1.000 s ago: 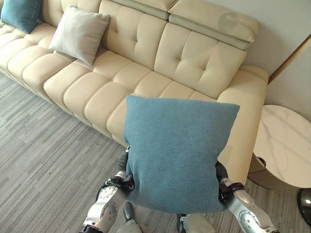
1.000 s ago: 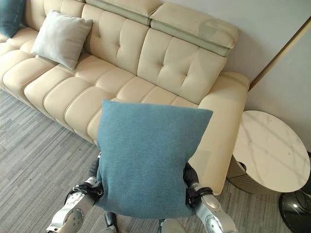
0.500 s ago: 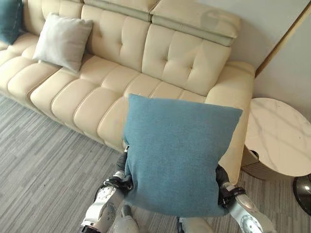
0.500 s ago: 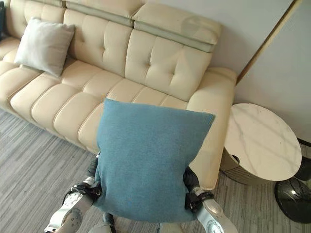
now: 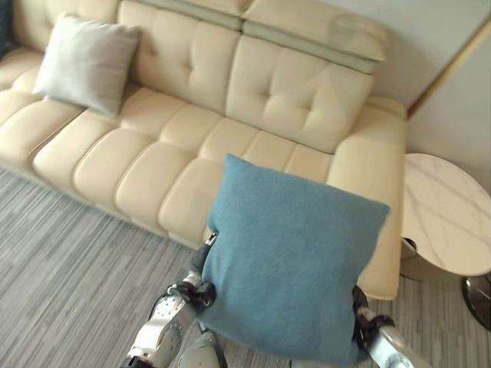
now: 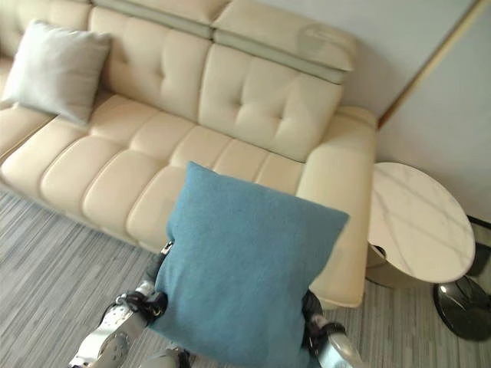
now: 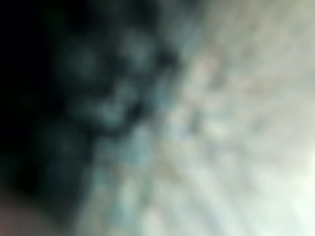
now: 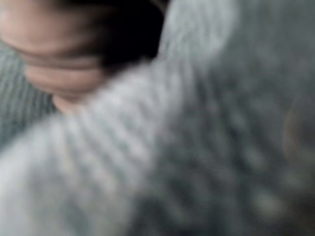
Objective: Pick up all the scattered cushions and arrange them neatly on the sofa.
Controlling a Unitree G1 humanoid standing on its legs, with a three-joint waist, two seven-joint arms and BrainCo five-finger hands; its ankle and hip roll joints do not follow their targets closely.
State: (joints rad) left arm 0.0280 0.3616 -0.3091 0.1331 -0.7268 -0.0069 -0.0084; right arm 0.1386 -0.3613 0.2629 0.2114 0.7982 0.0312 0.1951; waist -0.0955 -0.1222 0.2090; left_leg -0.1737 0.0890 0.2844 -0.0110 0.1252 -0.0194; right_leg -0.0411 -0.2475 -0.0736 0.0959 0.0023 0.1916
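Note:
I hold a large blue cushion (image 5: 295, 264) upright in front of me, pressed between my two hands, just before the front edge of the cream sofa (image 5: 146, 153). My left hand (image 5: 198, 277) shows at the cushion's lower left edge, and my right hand (image 5: 360, 310) at its lower right edge. The cushion covers most of both hands. In the right wrist view the cushion's weave (image 8: 197, 147) lies right against the camera. A light grey cushion (image 5: 83, 54) leans against the sofa's backrest at the far left.
A round white marble side table (image 5: 449, 218) stands beside the sofa's right armrest (image 5: 376, 165), with a dark round base (image 6: 464, 307) on the floor by it. Grey striped carpet (image 5: 69, 268) lies in front of the sofa. A wall runs behind.
The camera has swung, so the sofa sits differently in view. The blue cushion has tipped, its top corner leaning to the right, and sits a little further right between my hands.

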